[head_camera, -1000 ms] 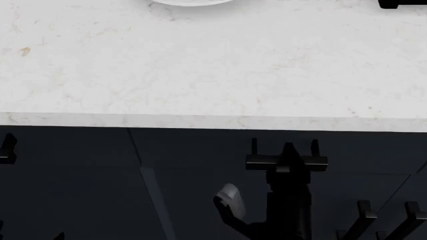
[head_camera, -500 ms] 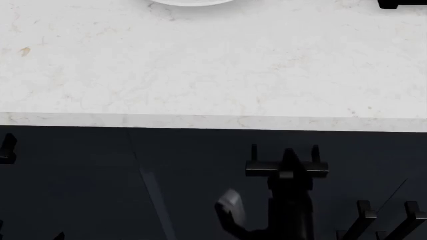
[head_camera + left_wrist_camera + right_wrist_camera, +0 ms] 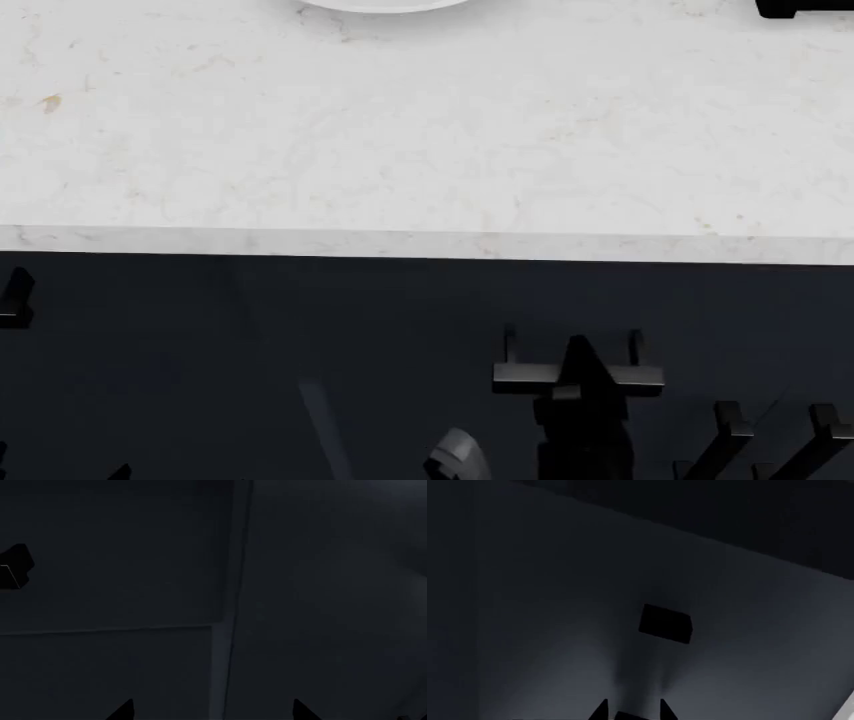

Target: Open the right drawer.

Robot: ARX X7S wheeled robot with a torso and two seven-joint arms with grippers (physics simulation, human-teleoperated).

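right end effector (image 3: pixel 578 372): clamped on handle (image 3: pixel 577 376) | handle long axis crosswise to it | drawer (image 3: pixel 561 300) beyond it, under counter (image 3: pixel 400 150) edge | right arm nearer; pull back toward robot

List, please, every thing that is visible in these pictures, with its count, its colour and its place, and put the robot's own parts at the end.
countertop: one, white marble, across the upper part of the head view.
white dish: one, only its edge shows at the far side of the countertop.
black object: one, far right corner of the countertop; cannot tell what.
right drawer: one, dark navy-black, below the countertop.
bar handle: one, black, horizontal, on the right drawer.
upright handles: two, black, lower right.
left handle: one, black, left edge.
right gripper: one, black, at the bar handle.
left gripper: black fingertips, facing dark cabinet fronts.
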